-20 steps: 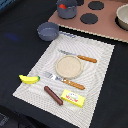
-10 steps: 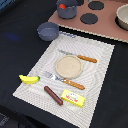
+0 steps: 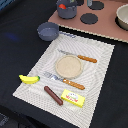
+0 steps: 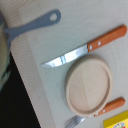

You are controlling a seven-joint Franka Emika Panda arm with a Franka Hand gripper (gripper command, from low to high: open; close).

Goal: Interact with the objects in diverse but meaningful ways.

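the gripper's open; coming down it might knock the knife (image 4: 85,48) into the wooden plate (image 4: 90,89)

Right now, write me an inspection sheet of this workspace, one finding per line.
Surface: striped placemat on a dark table; toy stovetop behind it.
Job's things: banana, sausage and yellow packet on the placemat's near edge; saucepan off its far corner, handle lying on the mat; tomato in the pot on the stovetop.
Clutter: round wooden plate at mat centre, knife beyond it, fork in front of it.
Grippers: open, fingertips just in at the exterior view's top edge.
Cables: nothing seen.
Surroundings: pale bowl at the exterior view's right edge.
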